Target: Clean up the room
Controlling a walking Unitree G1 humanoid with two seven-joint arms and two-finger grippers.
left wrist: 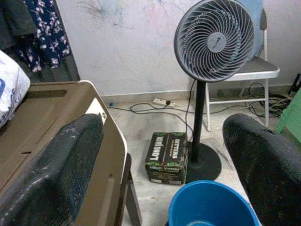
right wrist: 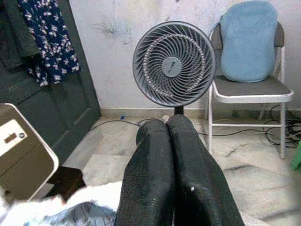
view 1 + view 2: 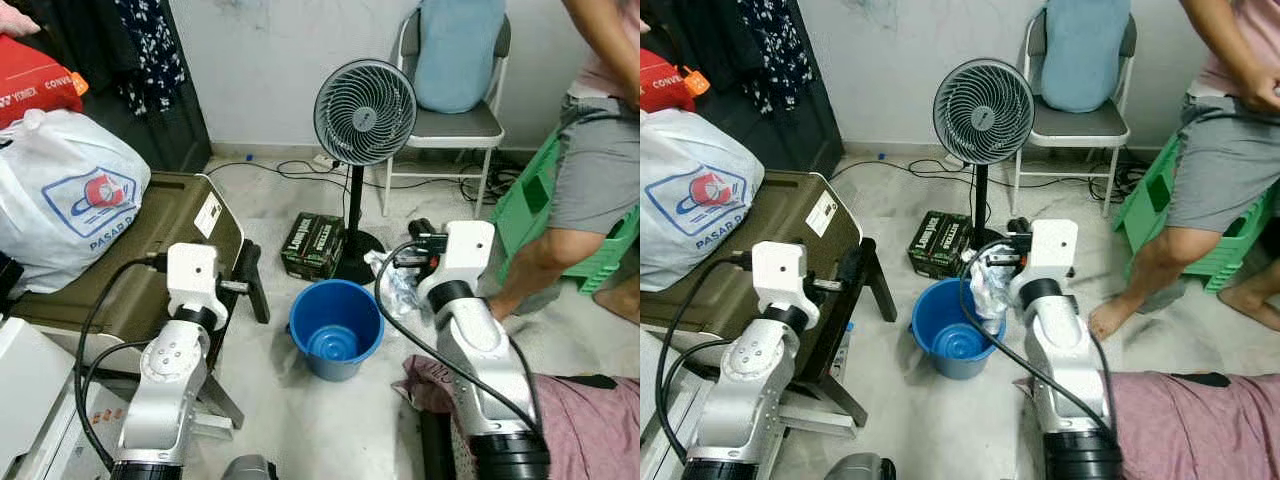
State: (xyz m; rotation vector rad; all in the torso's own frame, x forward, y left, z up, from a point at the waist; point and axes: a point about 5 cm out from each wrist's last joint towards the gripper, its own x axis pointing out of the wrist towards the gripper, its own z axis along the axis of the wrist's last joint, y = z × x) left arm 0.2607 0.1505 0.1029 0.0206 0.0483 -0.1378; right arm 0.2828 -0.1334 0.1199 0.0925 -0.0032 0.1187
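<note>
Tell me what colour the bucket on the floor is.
The bucket is blue, inside and out; the left eye view shows it best.

A person [image 3: 600, 150] on a green stool [image 3: 540, 205] is cut off at the top and right edges, leaving shorts, legs and bare feet in frame. The right pincer [image 2: 171, 169] sits with its two black fingers pressed together over crumpled clear plastic [image 3: 985, 285], though the arm's housing hides the contact point from the head camera. The carton blocks part of the fan base and its lettering is too small to read. A red bag [image 3: 35, 80] and a white shopping bag [image 3: 65, 195] run off the left edge. Purple cloth [image 3: 590, 420] is cropped at the bottom right corner.
</note>
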